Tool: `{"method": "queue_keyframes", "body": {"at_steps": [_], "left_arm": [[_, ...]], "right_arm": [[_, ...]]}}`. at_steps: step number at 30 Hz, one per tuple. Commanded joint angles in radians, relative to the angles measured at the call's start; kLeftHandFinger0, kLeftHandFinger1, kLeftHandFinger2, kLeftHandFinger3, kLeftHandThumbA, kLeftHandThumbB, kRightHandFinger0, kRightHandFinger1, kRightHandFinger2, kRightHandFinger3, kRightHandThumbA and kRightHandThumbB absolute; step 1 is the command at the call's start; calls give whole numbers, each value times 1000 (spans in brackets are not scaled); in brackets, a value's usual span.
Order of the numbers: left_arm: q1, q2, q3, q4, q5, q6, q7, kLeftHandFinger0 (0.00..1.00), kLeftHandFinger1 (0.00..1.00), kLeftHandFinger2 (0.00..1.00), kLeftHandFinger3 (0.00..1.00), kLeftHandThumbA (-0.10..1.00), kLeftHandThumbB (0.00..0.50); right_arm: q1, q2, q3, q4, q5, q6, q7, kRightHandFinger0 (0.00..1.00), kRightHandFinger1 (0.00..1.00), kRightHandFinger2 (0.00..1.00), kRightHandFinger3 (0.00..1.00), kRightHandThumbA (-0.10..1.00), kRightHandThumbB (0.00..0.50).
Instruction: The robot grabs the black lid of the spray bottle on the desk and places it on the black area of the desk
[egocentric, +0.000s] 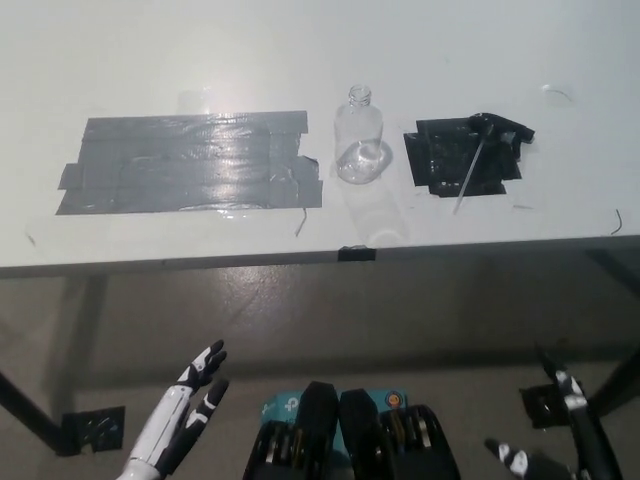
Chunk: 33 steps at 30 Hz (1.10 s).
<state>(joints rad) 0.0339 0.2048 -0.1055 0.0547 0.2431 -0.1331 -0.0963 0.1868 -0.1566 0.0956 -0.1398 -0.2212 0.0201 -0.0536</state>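
Observation:
The black spray lid (496, 126) with its thin dip tube lies on the small black patch (440, 160) at the desk's right. A clear, capless bottle (358, 140) stands upright just left of that patch. My black right hand (560, 440) hangs low at the bottom right, below the desk edge, fingers apart and holding nothing. At the lower left my white left hand (185, 420) rests, also open and empty.
A wide grey tape patch (190, 160) covers the white desk's (200, 60) left half. The desk's front edge runs across the middle of the picture, with floor and table legs below. A small black tab (356, 253) sits on that edge.

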Motion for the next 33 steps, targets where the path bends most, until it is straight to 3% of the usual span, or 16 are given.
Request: {"method": "queue_keyframes", "body": {"at_steps": [1, 18, 27, 33], "left_arm": [[11, -19, 30, 18, -56, -32, 23, 1000, 1000, 1000, 1000, 1000, 252], [66, -32, 42, -7, -85, -21, 0, 1000, 1000, 1000, 1000, 973, 254], [62, -11, 42, -4, -61, -41, 3, 1000, 1000, 1000, 1000, 1000, 253], [74, -11, 48, -22, -80, -33, -2, 1000, 1000, 1000, 1000, 985, 235]], "right_arm": [[7, 33, -47, -30, 121, -270, -32, 1000, 1000, 1000, 1000, 903, 213], [49, 34, -43, 86, 142, -317, 27, 1000, 1000, 1000, 1000, 910, 226], [20, 45, -31, 108, 112, -354, 25, 1000, 1000, 1000, 1000, 965, 282], [4, 48, -23, 128, 123, -364, 36, 1000, 1000, 1000, 1000, 959, 278]]}}
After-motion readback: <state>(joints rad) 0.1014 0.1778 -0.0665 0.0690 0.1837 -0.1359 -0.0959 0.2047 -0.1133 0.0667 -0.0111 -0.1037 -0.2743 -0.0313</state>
